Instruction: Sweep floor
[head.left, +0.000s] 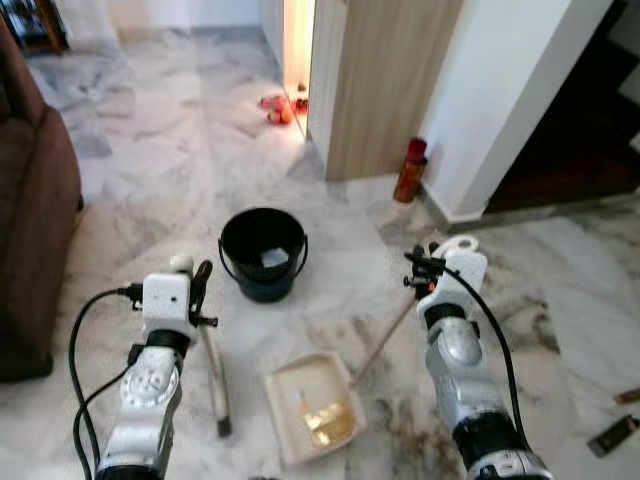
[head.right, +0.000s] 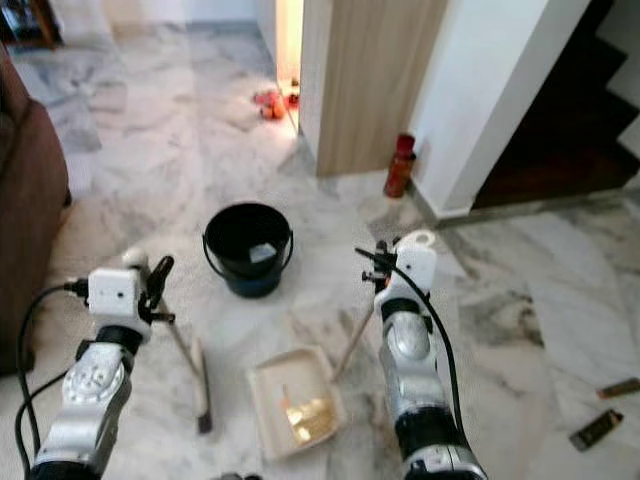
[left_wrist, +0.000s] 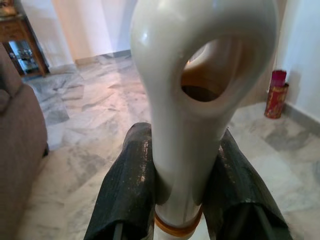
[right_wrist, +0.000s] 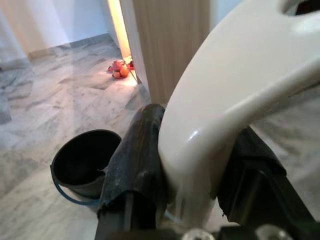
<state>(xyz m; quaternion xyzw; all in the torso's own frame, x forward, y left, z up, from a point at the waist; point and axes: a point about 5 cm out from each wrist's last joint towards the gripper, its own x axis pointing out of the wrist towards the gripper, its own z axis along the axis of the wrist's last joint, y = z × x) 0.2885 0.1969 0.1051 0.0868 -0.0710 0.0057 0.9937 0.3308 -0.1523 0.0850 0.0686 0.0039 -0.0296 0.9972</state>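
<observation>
My left gripper (head.left: 200, 288) is shut on the cream top of a broom handle (left_wrist: 200, 100), its black fingers (left_wrist: 125, 190) pressing both sides. The broom (head.left: 215, 375) slants down to the marble floor, and its dark head rests beside a cream dustpan (head.left: 312, 405) holding yellowish debris. My right gripper (head.left: 425, 270) is shut on the dustpan's long handle (head.left: 385, 340), whose cream looped grip (right_wrist: 235, 100) sits between the fingers (right_wrist: 135, 165). A black bucket (head.left: 262, 250) with a scrap inside stands just beyond the dustpan, between the two arms.
A brown sofa (head.left: 30, 220) lines the left side. A wooden panel (head.left: 385, 80) and a white wall corner stand ahead, with a red canister (head.left: 410, 170) at their foot. Small red toys (head.left: 278, 108) lie by the doorway. Dark bits (head.left: 612, 432) lie at right.
</observation>
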